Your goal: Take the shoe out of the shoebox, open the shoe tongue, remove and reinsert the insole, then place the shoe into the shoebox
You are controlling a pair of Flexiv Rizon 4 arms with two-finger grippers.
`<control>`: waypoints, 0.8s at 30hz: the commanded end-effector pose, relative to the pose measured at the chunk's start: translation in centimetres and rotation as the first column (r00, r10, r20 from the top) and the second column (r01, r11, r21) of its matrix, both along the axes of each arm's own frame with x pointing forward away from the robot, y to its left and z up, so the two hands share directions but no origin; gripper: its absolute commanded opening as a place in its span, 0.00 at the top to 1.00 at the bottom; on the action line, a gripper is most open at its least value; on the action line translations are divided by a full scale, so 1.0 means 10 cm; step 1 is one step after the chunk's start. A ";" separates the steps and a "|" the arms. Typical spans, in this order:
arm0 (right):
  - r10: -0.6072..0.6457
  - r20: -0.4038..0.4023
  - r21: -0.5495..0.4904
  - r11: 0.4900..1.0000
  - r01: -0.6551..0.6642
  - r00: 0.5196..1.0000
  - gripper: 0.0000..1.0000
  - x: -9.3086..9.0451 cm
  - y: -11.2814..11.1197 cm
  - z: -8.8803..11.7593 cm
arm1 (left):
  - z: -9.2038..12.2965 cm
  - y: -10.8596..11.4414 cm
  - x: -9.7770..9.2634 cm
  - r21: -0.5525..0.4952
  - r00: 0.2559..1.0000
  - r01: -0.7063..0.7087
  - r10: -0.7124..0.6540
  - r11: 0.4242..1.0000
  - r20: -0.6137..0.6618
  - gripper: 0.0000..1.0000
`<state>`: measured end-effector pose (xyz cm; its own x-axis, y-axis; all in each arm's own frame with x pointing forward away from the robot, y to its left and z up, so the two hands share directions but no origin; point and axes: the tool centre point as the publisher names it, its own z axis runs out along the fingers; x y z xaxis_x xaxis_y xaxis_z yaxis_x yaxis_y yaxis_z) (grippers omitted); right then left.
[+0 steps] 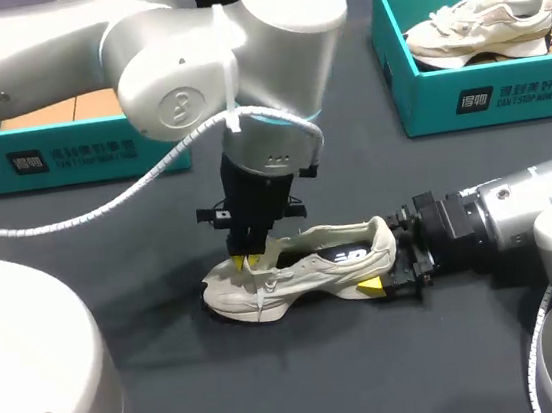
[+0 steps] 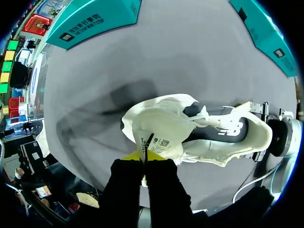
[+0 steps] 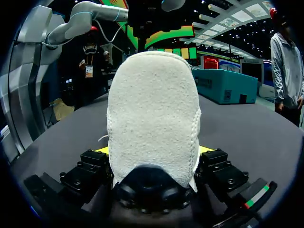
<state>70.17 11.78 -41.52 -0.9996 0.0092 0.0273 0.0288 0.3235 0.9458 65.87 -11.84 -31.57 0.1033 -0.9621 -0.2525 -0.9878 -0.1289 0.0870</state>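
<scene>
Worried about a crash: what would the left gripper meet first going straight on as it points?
Likely the shoe: the left gripper points down at its forefoot, shut on the tongue.

Open table [image 1: 343,97] separates left shoebox [image 1: 79,158] from right shoebox [image 1: 490,100].

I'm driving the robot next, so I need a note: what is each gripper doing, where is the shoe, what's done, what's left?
Left gripper: shut on the shoe tongue, pinching it from above.
Right gripper: shut on the shoe at its heel.
The shoe lies on the table, outside the boxes. A teal shoebox stands back left; a second shoebox back right holds another shoe.
Done: shoe out, tongue gripped.
Left: open the tongue fully, pull the insole, put it back, return the shoe to a shoebox.
</scene>
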 end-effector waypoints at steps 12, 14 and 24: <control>-0.001 -0.001 -0.005 1.000 0.001 1.000 1.00 -0.01 0.01 0.00 | -0.37 0.27 0.02 -0.198 0.999 -0.046 0.046 0.979 -0.006 1.00; -0.001 -0.001 -0.005 1.000 0.001 1.000 1.00 -0.01 0.01 0.00 | -0.43 0.29 0.02 -0.192 0.999 -0.048 0.047 0.980 -0.010 1.00; -0.001 -0.001 -0.005 1.000 0.001 1.000 1.00 -0.01 0.01 0.00 | -0.59 0.35 0.02 -0.153 0.998 -0.032 0.025 0.988 -0.049 0.66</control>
<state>70.17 11.79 -41.51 -0.9996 0.0093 0.0275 0.0290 0.3236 0.9458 65.95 -8.45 -37.08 0.1218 -0.9862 -0.1123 -0.9788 -0.1381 0.1511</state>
